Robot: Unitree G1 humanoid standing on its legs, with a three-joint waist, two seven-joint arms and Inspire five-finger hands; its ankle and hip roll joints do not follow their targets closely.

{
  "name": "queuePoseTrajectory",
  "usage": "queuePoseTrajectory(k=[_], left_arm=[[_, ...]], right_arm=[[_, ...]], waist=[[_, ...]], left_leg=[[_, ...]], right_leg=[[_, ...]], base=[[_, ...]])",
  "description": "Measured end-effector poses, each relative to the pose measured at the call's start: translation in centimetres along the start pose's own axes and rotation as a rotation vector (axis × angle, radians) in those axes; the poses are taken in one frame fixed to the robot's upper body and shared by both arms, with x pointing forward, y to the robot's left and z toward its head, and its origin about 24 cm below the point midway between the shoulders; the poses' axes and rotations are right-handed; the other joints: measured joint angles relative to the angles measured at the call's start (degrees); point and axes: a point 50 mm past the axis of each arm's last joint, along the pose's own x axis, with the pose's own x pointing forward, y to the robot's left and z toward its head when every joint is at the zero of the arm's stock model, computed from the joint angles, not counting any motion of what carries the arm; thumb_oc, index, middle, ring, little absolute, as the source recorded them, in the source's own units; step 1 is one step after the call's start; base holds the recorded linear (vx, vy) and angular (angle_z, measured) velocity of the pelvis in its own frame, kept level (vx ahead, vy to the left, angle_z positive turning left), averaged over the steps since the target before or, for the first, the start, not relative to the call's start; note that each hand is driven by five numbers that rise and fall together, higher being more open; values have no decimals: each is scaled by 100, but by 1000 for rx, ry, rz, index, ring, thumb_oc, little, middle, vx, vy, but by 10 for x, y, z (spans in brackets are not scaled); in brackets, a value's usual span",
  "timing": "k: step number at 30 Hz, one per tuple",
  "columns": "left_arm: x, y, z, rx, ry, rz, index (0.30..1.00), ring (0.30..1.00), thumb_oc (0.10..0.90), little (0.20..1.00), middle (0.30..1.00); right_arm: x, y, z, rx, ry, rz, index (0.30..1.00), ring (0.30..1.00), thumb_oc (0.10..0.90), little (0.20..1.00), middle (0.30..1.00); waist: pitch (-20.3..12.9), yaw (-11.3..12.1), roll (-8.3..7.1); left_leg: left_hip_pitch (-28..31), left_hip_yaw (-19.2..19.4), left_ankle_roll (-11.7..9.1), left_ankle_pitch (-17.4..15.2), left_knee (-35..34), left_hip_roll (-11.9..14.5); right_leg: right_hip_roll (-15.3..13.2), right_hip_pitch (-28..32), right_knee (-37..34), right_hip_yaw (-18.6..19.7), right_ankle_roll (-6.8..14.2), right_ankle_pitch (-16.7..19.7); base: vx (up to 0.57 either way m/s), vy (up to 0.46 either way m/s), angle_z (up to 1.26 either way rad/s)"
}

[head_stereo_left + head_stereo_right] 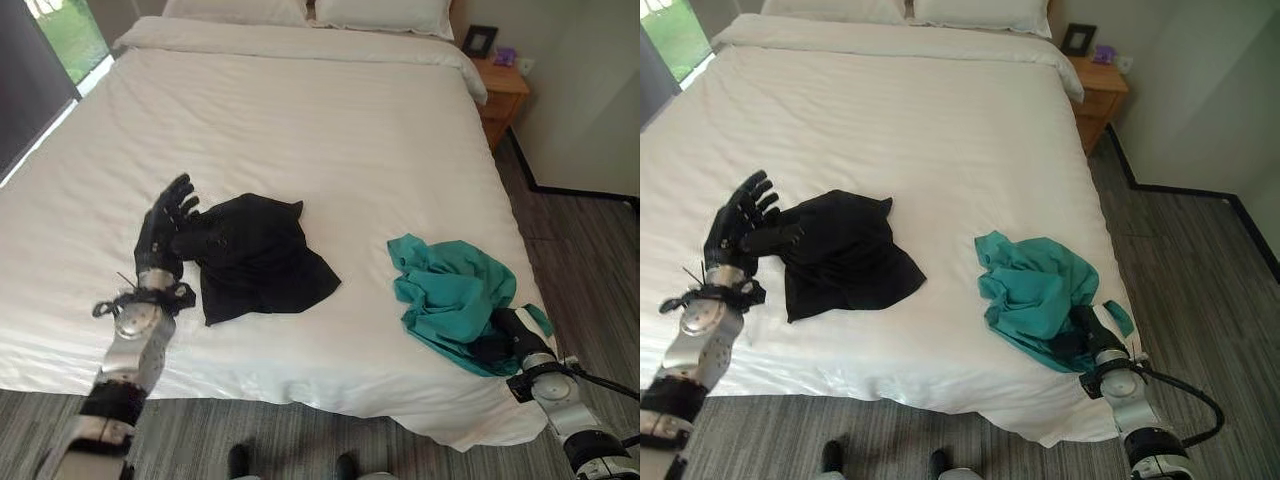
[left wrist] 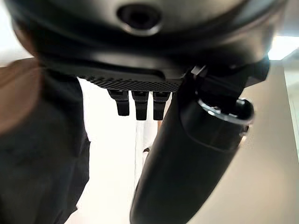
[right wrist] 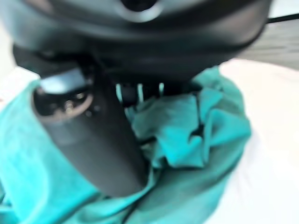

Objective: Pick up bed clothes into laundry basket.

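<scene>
A crumpled black garment (image 1: 255, 255) lies on the white bed (image 1: 300, 130) near its front left. My left hand (image 1: 165, 225) is at that garment's left edge, open with fingers spread upward, its thumb held above the black cloth (image 2: 42, 158). A teal garment (image 1: 450, 290) is bunched near the bed's front right corner. My right hand (image 1: 508, 338) is pushed into the teal garment's (image 3: 196, 140) near edge, partly covered by the cloth.
Two pillows (image 1: 380, 12) sit at the head of the bed. A wooden nightstand (image 1: 503, 92) with a picture frame (image 1: 479, 40) stands at the far right. A window (image 1: 40, 60) lies left. A person's shoes (image 1: 240, 462) show on the floor by the bed's foot.
</scene>
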Motion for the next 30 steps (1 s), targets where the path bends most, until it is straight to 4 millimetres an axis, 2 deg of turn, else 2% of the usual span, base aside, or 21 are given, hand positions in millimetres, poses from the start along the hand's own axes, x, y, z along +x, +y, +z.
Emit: queuePoseTrajectory(k=[1,2,3,4,6,7,8,10,11,12,13,14,16,19,20,22,25,30], left_arm=[[9,0,7,46,-9,-14,900,900,800,900,900],[17,-4,13,77,-17,-26,900,900,800,900,900],[33,-11,26,122,-41,-48,900,900,800,900,900],[39,-12,35,141,-60,-55,900,900,800,900,900],[53,-14,63,261,-113,-92,900,900,800,900,900],[56,-16,67,292,-121,-101,900,900,800,900,900],[62,-23,78,352,-141,-126,900,900,800,900,900],[68,-35,92,408,-187,-169,900,900,800,900,900],[70,-38,94,431,-190,-187,900,900,800,900,900],[70,-39,94,453,-190,-201,900,900,800,900,900],[70,-44,93,506,-190,-235,900,900,800,900,900],[69,-47,90,545,-190,-258,900,900,800,900,900],[65,-55,89,644,-197,-338,900,900,800,900,900],[58,-66,84,794,-206,-453,900,900,800,900,900],[56,-69,83,836,-211,-481,900,900,800,900,900],[49,-82,81,1027,-247,-601,900,900,800,900,900],[40,-94,87,1111,-317,-673,900,900,800,900,900],[29,-89,98,1278,-381,-723,900,900,800,900,900]], right_arm=[[-2,-10,-4,-8,11,-21,300,300,400,300,300],[-5,-17,-10,-8,29,-37,300,300,400,300,300],[-8,-24,-18,9,58,-62,300,300,400,300,300],[-8,-28,-19,9,65,-72,300,300,400,300,300],[-10,-46,-22,14,80,-122,300,300,400,300,300],[-10,-47,-24,27,89,-131,300,300,400,300,300],[-9,-51,-25,46,102,-154,300,300,400,300,300],[-8,-45,-25,71,107,-147,300,300,400,300,300],[-7,-36,-25,77,109,-125,300,300,400,300,300],[-7,-33,-25,73,108,-112,300,300,400,300,300],[-6,-27,-25,49,108,-83,300,300,400,300,300],[-6,-26,-24,30,102,-68,300,300,400,300,300],[-5,-29,-21,1,95,-53,300,300,400,300,300],[-3,-29,-14,-19,68,-10,300,300,400,300,300],[-3,-31,-14,-24,66,-6,300,300,400,300,300],[-5,-32,-18,-23,74,-8,300,300,400,300,300],[-10,-33,-25,-27,95,-10,300,300,400,300,300],[-19,-37,-41,-79,145,0,300,300,400,300,300]], waist=[[53,-47,157],[63,-91,248],[60,-157,223],[57,-173,167],[60,-228,160],[60,-238,192],[121,-237,329],[164,-294,422],[161,-413,418],[145,-443,384],[97,-495,212],[69,-476,184],[46,-411,271],[30,-398,297],[30,-415,312],[11,-412,346],[4,-404,344],[-85,-300,352]], left_leg=[[89,229,35,278,-73,30],[146,373,19,192,-71,-10],[138,359,171,31,-114,-247],[119,418,235,-27,-112,-388],[161,708,460,-198,-115,-732],[176,755,492,-225,-116,-784],[233,821,596,-282,-113,-749],[346,793,825,-475,-118,-756],[360,734,796,-475,-119,-705],[376,728,793,-477,-120,-697],[429,728,759,-482,-119,-778],[460,727,670,-511,-119,-797],[415,746,591,-522,-119,-663],[399,815,484,-582,-118,-525],[391,823,472,-589,-118,-516],[379,784,449,-596,-118,-521],[374,718,449,-596,-117,-532],[437,590,451,-595,-117,-547]], right_leg=[[-29,168,-100,14,150,-60],[-93,219,-76,-34,271,-138],[-326,151,71,-27,526,-314],[-459,40,159,14,562,-326],[-769,-290,833,0,884,-439],[-786,-468,1110,18,966,-382],[-736,-770,1761,1,1179,-359],[-658,-1177,1851,-122,1279,-502],[-482,-1245,1700,-119,1208,-451],[-425,-1254,1549,-165,1121,-351],[-353,-1246,984,-379,920,88],[-350,-1223,861,-625,562,207],[-214,-1126,544,-652,514,329],[-88,-1127,398,-681,462,385],[-82,-1123,394,-674,462,384],[-98,-1062,267,-707,412,449],[-128,-916,57,-805,425,525],[-203,-558,-399,-941,452,670]], base=[[105,249,-27],[79,241,10],[67,212,22],[106,303,3],[88,361,-14],[69,311,-11],[130,231,-21],[182,258,-14],[90,86,14],[53,69,31],[21,24,14],[0,0,0],[12,-25,-15],[32,-40,-13],[61,-46,-7],[41,-48,5],[25,-36,15],[26,-24,14]])
